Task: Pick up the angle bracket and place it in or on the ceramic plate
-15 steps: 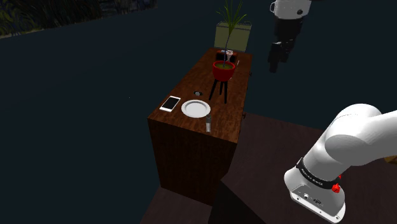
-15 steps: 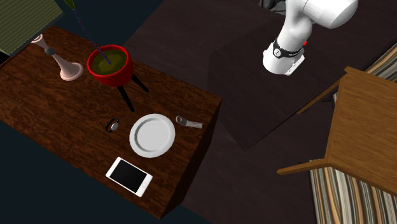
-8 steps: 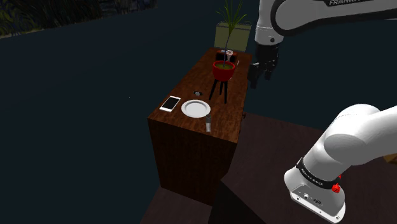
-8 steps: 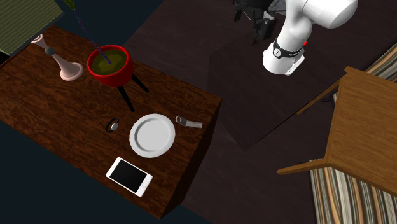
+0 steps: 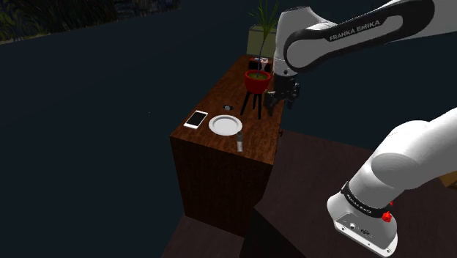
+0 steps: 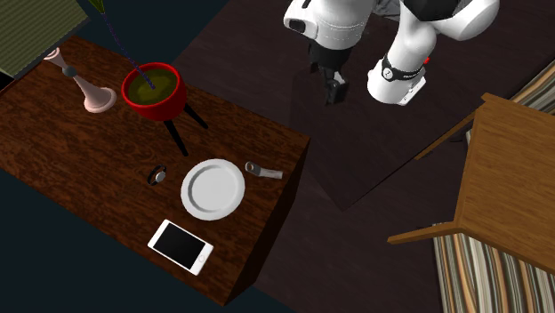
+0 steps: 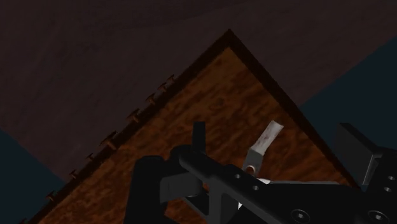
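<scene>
The angle bracket (image 5: 239,141) is a small grey metal strip lying on the wooden table (image 5: 227,89), at its near edge right beside the white plate (image 5: 225,125). From the second exterior view the bracket (image 6: 264,171) lies just to the right of the plate (image 6: 213,188). My gripper (image 5: 279,98) hangs open high up, off the table's right side and well back from the bracket. In the wrist view the bracket (image 7: 264,142) shows between my spread fingers (image 7: 150,184), far below them on the tabletop corner (image 7: 210,102). Nothing is held.
A red bowl on black tripod legs (image 6: 154,89) stands mid-table, with a pink candlestick (image 6: 85,91) behind it. A white phone (image 6: 180,246) and a small ring-shaped object (image 6: 157,176) lie near the plate. A plant (image 5: 266,29) grows out of the red bowl, and a wooden chair (image 6: 498,187) is beside the stand.
The arm has swung down and to the shoulder view's left, bringing the gripper from high up at the right to a point still high up, off the table's right side. The fingers stayed open.
</scene>
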`<state>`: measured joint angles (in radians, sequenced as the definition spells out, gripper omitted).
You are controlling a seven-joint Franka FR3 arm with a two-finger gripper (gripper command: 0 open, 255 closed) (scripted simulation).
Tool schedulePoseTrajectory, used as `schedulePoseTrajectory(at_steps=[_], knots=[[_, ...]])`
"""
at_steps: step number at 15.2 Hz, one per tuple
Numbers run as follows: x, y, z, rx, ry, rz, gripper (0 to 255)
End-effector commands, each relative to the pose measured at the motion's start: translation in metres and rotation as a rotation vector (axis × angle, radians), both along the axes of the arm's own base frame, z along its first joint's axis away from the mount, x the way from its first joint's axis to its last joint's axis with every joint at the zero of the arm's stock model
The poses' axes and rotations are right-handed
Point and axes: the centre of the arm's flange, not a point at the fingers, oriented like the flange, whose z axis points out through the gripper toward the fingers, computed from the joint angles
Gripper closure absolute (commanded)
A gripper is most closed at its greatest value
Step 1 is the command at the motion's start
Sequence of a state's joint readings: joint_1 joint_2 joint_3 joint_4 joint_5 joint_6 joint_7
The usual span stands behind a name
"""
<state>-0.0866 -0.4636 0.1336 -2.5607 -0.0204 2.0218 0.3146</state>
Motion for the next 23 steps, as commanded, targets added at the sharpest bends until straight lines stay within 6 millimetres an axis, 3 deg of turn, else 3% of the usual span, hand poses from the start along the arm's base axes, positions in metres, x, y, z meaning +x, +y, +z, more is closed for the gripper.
schedulePoseTrajectory(at_steps=[1,12,23], knots=[[0.013,0.004,-0.022,0.006,-0.010,-0.047,0],[0.087,0.004,-0.143,0.037,-0.054,-0.293,0],[0.161,-0.011,-0.256,0.066,-0.095,-0.527,0]])
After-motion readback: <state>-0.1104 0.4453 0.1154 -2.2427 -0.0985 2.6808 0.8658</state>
